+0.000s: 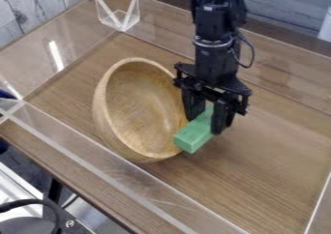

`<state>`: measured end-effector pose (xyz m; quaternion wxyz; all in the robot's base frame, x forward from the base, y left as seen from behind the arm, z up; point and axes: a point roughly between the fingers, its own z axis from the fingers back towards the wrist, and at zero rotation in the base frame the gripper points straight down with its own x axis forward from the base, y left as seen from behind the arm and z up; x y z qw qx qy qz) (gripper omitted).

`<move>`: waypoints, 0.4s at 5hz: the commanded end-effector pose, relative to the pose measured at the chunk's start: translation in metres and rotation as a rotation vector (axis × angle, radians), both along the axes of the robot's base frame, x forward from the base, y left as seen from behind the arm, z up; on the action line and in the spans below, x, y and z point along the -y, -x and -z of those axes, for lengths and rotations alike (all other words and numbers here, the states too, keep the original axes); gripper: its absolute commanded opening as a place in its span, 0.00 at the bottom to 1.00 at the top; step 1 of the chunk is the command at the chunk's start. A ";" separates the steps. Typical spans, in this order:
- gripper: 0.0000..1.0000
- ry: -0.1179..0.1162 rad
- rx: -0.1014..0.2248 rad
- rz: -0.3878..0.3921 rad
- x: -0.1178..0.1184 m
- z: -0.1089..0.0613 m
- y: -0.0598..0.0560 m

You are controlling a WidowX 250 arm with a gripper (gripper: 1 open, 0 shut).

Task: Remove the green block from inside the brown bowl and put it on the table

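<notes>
A: What lies along the left side?

B: A clear wall (39,107) runs down the near-left edge of the table (278,131), with glare streaks on it. Beyond it, at the far left, pale planks (33,6) show, worn and whitish. In the near-left corner, below the wall, something dark and round sits on a light floor; I cannot tell what it is.

A: And the surface itself?

B: Brown wood grain, matte, with the grain running roughly from far left to near right. Another clear wall crosses the near edge, catching light. At the far left of the table a small clear bracket (119,13) stands by the wall.

A: Where is the bowl?

B: The bowl (135,107) sits left of centre, tipped up so its tan inside faces the right and its left rim stands high. Its near rim is close to the near wall.

A: And the block?

B: The block (195,136) is outside the bowl, just beside its right rim, at table level. Whether it touches the rim or rests fully on the wood I cannot tell.

A: The gripper?

B: The gripper (212,122) points straight down from a black arm (218,30), its fingers (231,115) pinching the far end of the block. The block's near end sticks out toward the near left.

A: Anything to the right?

B: Bare wood grain, then the right-hand clear wall.
</notes>
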<state>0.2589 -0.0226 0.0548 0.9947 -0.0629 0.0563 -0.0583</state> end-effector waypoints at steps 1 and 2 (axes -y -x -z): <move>0.00 0.003 0.074 -0.009 -0.004 -0.017 -0.013; 0.00 0.004 0.073 -0.009 -0.004 -0.016 -0.014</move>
